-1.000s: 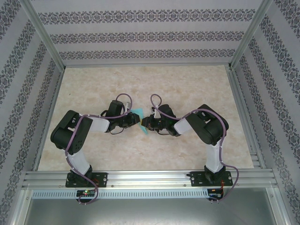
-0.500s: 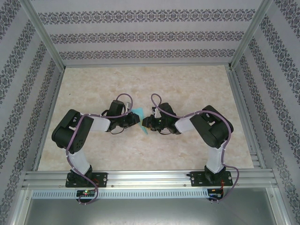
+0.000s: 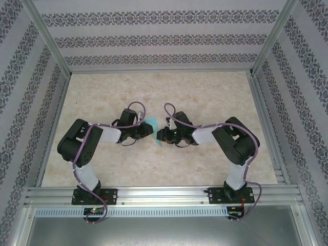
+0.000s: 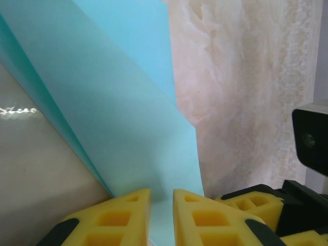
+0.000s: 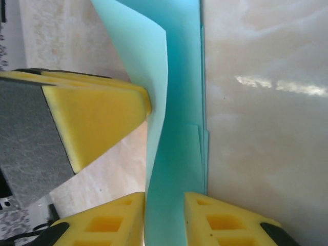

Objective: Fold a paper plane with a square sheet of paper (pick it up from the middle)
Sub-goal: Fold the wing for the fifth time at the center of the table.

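Left fingers [image 4: 123, 215] pinched, right fingers [image 5: 220, 220] slightly parted — tips facing, nearly meeting.

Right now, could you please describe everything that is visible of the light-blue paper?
The light-blue paper looks thin, plain and matte. It is already folded into overlapping layers with straight creases, but it is not yet a finished plane. It stands roughly on edge over the middle of the marble-patterned table, between the two arms. The left end effector grips one edge. The opposite edge runs between the yellow fingers of the right end effector, where a firm grip cannot be confirmed.
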`<state>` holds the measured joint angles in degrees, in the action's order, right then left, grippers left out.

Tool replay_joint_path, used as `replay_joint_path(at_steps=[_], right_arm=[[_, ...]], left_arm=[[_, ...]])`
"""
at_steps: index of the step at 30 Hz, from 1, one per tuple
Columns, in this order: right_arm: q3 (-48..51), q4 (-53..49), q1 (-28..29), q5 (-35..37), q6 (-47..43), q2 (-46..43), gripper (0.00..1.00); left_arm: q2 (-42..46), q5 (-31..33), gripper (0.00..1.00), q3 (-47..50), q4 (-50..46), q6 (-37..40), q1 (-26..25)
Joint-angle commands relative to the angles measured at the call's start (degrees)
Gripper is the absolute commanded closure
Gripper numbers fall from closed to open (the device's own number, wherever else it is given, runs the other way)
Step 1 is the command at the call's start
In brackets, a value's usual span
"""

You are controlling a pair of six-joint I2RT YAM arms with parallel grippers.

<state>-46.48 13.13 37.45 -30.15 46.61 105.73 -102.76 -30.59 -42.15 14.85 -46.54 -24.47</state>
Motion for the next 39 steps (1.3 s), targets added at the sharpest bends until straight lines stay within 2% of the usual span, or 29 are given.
replay_joint_path(at_steps=[1,8,18,23,30,39], right_arm=[[-2.9,-9.4,2.0,5.9,-7.7,-2.9,0.73],[-5.7,-14.6,4.4,10.2,-10.9,-3.3,0.74],[-3.9,-12.2,4.0,10.3,-9.0,-1.8,0.89],[-1.6,-7.5,3.0,7.3,-7.1,-1.4,0.94],[1.8,-0.2,1.3,2.7,-3.1,-0.5,0.95],[4.7,10.9,-1.0,-4.1,4.5,1.6,0.95]], left_arm=[[-1.1,0.6,0.8,-1.3,-1.7,1.3,-0.5],[-1.1,0.5,0.8,-1.3,-1.8,1.3,-0.5],[-0.6,-0.2,0.8,-1.9,-2.2,1.6,-0.5],[1.1,-0.6,0.79,-3.4,-4.0,2.6,-0.5],[5.4,-1.2,0.73,-4.0,-5.0,5.1,-0.5],[5.7,-4.3,0.71,0.3,2.4,5.3,-0.6]])
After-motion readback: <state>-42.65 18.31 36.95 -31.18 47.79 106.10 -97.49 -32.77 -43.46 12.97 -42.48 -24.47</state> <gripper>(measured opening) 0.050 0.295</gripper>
